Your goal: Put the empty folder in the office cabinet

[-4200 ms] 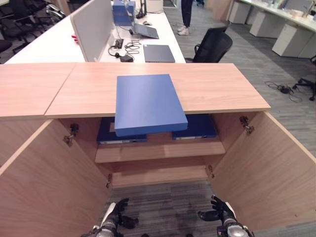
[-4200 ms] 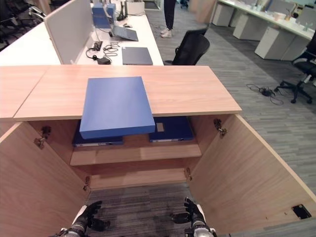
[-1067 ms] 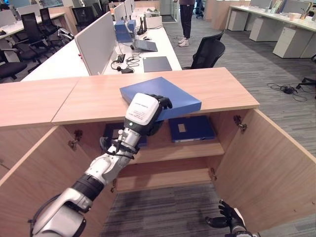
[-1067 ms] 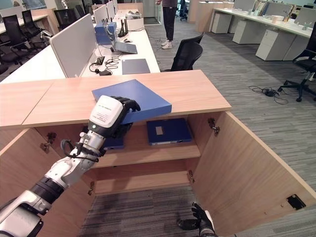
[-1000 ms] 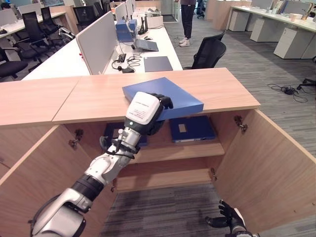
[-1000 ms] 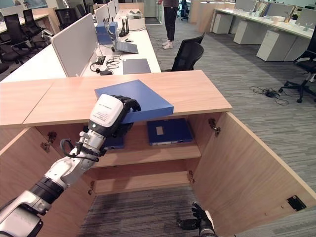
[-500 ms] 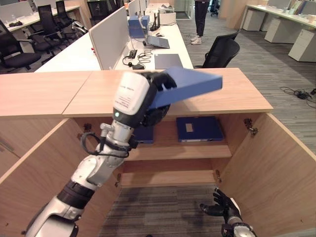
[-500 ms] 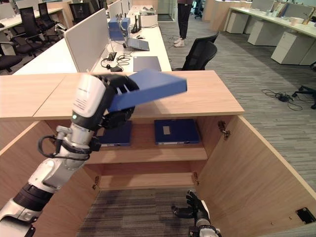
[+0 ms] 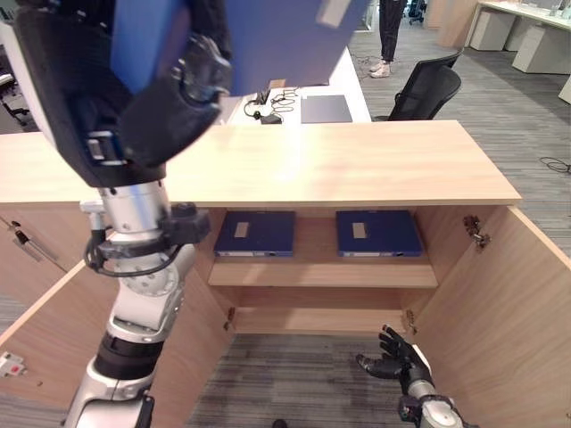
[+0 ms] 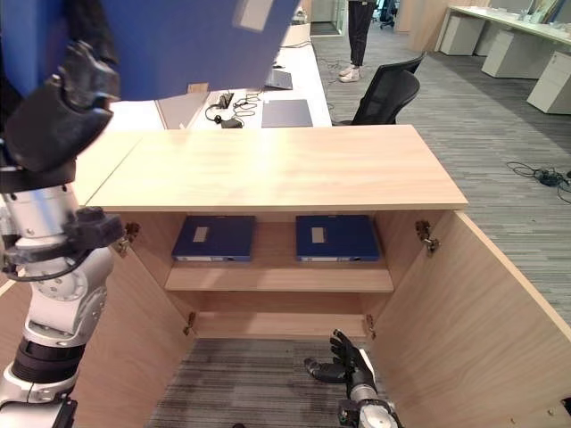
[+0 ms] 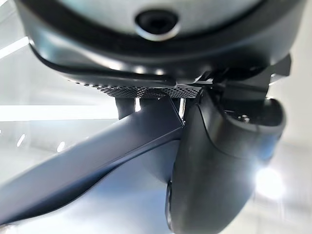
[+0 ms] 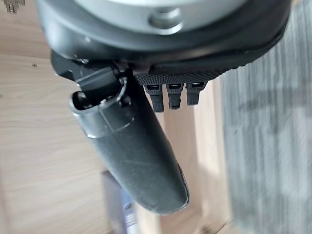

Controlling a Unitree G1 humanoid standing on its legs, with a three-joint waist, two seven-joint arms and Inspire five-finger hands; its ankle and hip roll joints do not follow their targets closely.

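My left hand (image 9: 152, 107) is raised high and close to the head camera, its fingers curled on the blue folder (image 9: 268, 40), which tilts across the top of the view. In the left wrist view the thumb (image 11: 219, 170) presses against the folder (image 11: 87, 168). Below stands the wooden office cabinet (image 9: 357, 165) with both doors swung wide. On its upper shelf (image 9: 321, 272) two dark blue folders (image 9: 256, 234) (image 9: 377, 233) lie flat side by side. My right hand (image 9: 393, 364) hangs low over the carpet in front of the cabinet, fingers relaxed and holding nothing.
The cabinet's right door (image 9: 517, 294) and left door (image 9: 36, 330) jut out toward me. Behind the cabinet is a white desk with a closed laptop (image 9: 326, 109), a black office chair (image 9: 428, 89) and a person's legs (image 9: 388, 36).
My left hand has lifted the blue folder off the cabinet top and up close to the camera. The whole view has shifted too. The right hand stays low.
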